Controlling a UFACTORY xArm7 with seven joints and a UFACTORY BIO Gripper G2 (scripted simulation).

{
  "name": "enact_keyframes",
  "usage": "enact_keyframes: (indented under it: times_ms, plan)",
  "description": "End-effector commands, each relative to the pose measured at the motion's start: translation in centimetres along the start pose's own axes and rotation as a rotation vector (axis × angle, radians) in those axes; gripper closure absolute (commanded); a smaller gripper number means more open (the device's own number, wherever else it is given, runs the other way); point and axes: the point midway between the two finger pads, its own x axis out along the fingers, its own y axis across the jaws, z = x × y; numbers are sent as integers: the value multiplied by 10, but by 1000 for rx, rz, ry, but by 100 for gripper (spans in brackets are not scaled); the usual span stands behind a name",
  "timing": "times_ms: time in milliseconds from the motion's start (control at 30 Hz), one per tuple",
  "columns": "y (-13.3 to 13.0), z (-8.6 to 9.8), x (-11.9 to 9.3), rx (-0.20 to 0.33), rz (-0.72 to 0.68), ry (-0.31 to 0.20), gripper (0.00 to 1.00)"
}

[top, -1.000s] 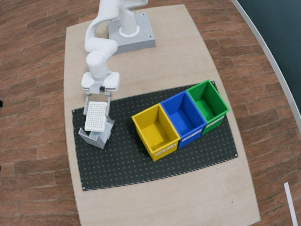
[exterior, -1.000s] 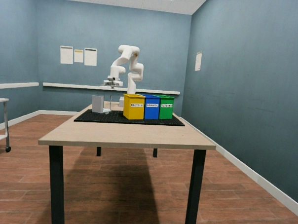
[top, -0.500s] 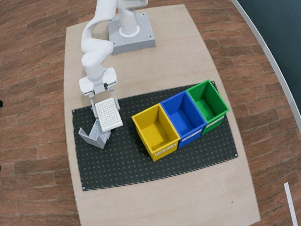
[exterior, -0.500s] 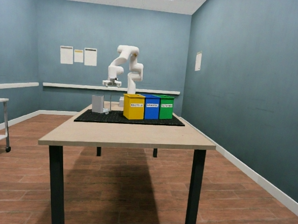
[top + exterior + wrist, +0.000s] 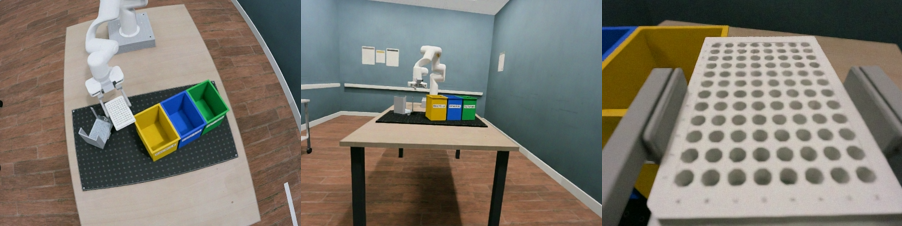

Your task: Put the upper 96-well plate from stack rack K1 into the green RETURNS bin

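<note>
1. Tabletop [image 5: 174,196] [image 5: 430,137] [image 5: 857,52]: carries the dark mat [image 5: 124,162] [image 5: 418,120], the common base for rack and bins.
2. Bins: yellow [image 5: 165,154] [image 5: 436,115] [image 5: 677,45] at left, blue [image 5: 189,141] [image 5: 454,115] [image 5: 614,36] in the middle, green [image 5: 214,127] [image 5: 468,115] at far right. All stand upright, close together, labels toward the near side for identification. A knock to one could disturb its neighbour; carry high.
3. Rack [image 5: 95,140] [image 5: 399,105]: at left. Its raised sides presumably locate the stack.
4. Upper plate [image 5: 120,113] [image 5: 762,107]: out of the rack, held up between rack and yellow bin. It must still cross to the green bin.
5. Lower plate [image 5: 100,128] [image 5: 408,111]: seated in the rack, as required.
6. Tool [image 5: 119,111] [image 5: 415,87] [image 5: 764,100]: clamped on the upper plate by its long sides, probably because that span suits the fingers.
</note>
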Motion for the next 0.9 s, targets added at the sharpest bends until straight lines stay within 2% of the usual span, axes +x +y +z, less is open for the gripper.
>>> enact_keyframes:
  times_ms: [0, 867]
  plan:
    - [11, 1, 4, -2, -1, -2, 100]
    - [81, -2, 26, -2, -1, -2, 100]
